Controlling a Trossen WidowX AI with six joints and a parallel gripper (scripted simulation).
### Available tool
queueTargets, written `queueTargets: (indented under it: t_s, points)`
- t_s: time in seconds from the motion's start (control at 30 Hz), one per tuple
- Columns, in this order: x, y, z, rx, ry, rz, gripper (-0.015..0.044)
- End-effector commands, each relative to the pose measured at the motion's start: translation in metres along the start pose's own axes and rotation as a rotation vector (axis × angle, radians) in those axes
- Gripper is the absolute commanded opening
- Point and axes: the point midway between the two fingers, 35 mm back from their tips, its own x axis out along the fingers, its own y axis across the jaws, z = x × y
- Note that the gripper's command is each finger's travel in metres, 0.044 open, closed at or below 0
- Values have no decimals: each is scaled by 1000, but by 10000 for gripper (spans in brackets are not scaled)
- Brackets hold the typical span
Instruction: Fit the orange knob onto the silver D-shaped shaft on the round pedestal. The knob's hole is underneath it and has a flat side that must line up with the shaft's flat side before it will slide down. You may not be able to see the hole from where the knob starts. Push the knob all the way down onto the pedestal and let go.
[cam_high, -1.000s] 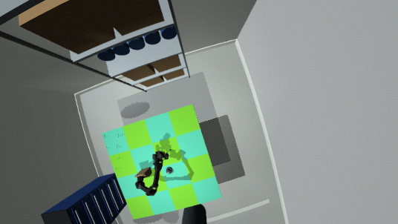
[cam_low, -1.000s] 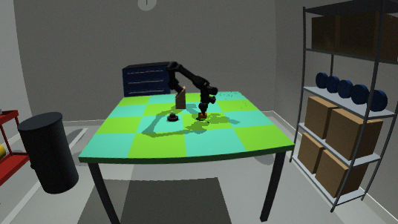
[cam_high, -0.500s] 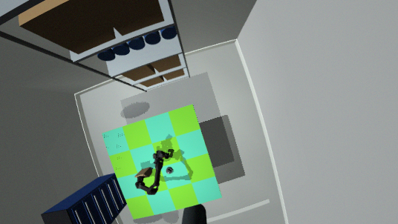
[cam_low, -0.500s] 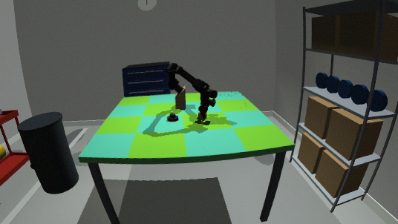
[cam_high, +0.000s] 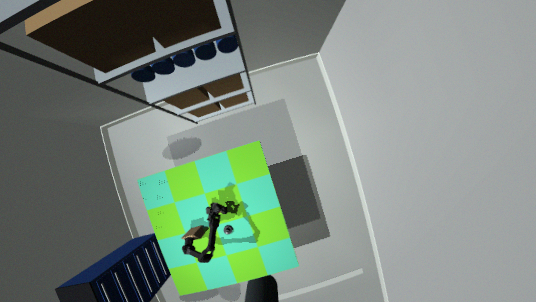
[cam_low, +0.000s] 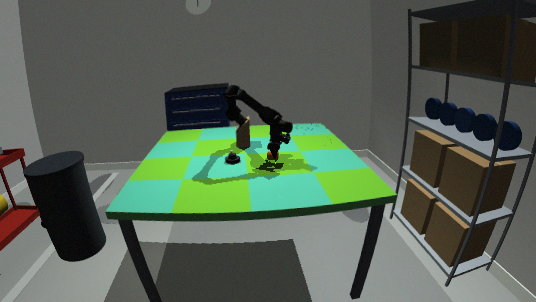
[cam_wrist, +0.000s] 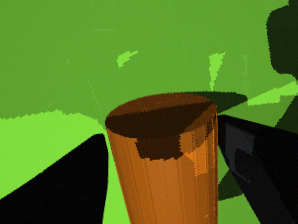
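In the exterior view, a red cart (cam_low: 15, 222) stands at far left, then a dark bin (cam_low: 65, 205) (cam_high: 262, 290) and, farther back, a blue cabinet (cam_low: 197, 107) (cam_high: 125, 270). On the green-and-turquoise bench (cam_low: 210, 195) (cam_high: 250, 155) comes the round pedestal (cam_low: 232, 159) (cam_high: 228, 229), its shaft bare (the flat side is too small to make out). Next is a brown block (cam_low: 243, 137) (cam_high: 195, 232), then the black arm (cam_low: 257, 105) (cam_high: 212, 230), reaching down to the orange knob (cam_low: 272, 156) (cam_wrist: 165, 170), well apart from the pedestal. The jaws (cam_low: 273, 154) (cam_high: 232, 206) are partly open around the knob, one finger on each side, a thin gap at the left of the wrist view. At far right stands a shelf rack (cam_low: 407, 90) (cam_high: 195, 75) with brown boxes (cam_low: 477, 175).
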Motion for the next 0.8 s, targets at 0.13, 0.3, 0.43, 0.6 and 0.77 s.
queueTargets:
  t_s: [0.13,0.3,0.43,0.6,0.77]
  points:
    - [1,0,0,-3,2,-1,187]
    - [0,0,-1,-2,-6,-1,180]
    - [-2,0,-3,-1,-66,0,180]
    - [-6,0,-8,-1,-158,1,180]
    - [-9,0,-13,-1,-244,1,180]
